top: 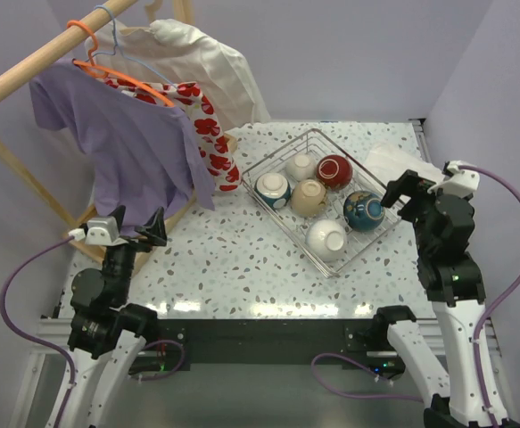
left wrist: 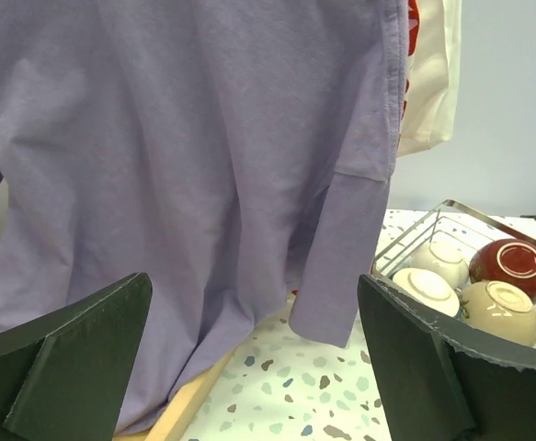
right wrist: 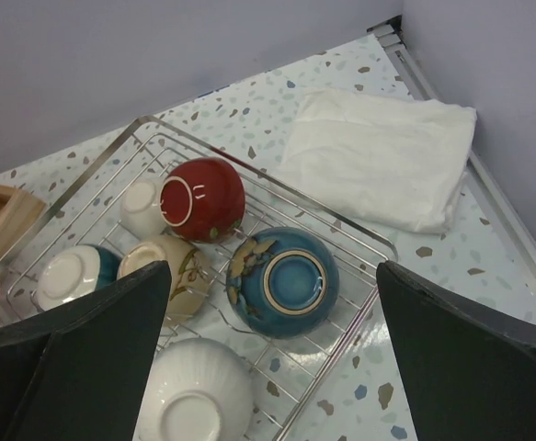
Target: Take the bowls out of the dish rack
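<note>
The silver wire dish rack [top: 282, 149] stands right of centre and holds six bowls, bases up: cream [top: 301, 167], dark red [top: 334, 171], teal-banded [top: 273, 189], beige [top: 309, 198], dark blue patterned [top: 364, 210] and white [top: 326, 239]. My right gripper [top: 404, 191] is open and empty, just right of the rack. In the right wrist view it [right wrist: 272, 367] hovers above the dark blue bowl [right wrist: 283, 280] and the white bowl [right wrist: 194, 395]. My left gripper [top: 148, 232] is open and empty at the near left, far from the rack. In its wrist view it [left wrist: 254, 367] faces the purple shirt.
A wooden clothes rail [top: 37, 62] at the far left carries a purple shirt [top: 126, 143], a red-flowered cloth [top: 210, 120] and a white garment [top: 202, 62]. The shirt [left wrist: 185, 165] hangs close before my left gripper. A folded white cloth [right wrist: 378, 156] lies right of the rack, by the wall.
</note>
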Controlling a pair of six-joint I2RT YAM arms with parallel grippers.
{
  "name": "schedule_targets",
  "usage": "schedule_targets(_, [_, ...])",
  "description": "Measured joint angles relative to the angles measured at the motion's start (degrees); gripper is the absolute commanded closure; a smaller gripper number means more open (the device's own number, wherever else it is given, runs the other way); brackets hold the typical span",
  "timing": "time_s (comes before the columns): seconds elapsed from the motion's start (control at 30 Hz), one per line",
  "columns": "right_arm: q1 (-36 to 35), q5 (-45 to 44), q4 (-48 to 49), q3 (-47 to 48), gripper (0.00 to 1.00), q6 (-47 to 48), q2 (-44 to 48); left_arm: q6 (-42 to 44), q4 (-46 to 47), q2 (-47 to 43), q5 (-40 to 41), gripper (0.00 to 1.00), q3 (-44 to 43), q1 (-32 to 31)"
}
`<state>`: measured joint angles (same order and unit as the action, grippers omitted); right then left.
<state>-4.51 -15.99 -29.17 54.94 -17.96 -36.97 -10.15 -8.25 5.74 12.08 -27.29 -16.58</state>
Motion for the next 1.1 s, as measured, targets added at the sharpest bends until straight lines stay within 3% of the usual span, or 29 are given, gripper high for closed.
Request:
schedule_targets(0.27, [-0.2, -1.42, -1.05, 0.07, 0.01, -0.46, -0.63, 0.04, 2.01, 1.62, -6.05, 0.0, 1.14, -0.07])
schedule_targets(0.53, [-1.18, -2.99, -2.21, -1.14, 0.01, -3.23, -0.96, 0.02, 2.99, 11.34, -16.22, 0.0, 1.16, -0.07])
schedule_targets(0.83, [-1.22, -7.32, -12.48, -1.36, 0.01, -10.29, -3.61, -0.13, 3.08, 21.4, -24.35, 0.0, 0.5, -0.09])
schedule_targets(1.1, [-1.22, -6.86, -21.14, -3.34, 0.01, -16.68, -4.66, -0.17, 3.87, 21.51, -25.38, 0.0, 0.5, -0.17])
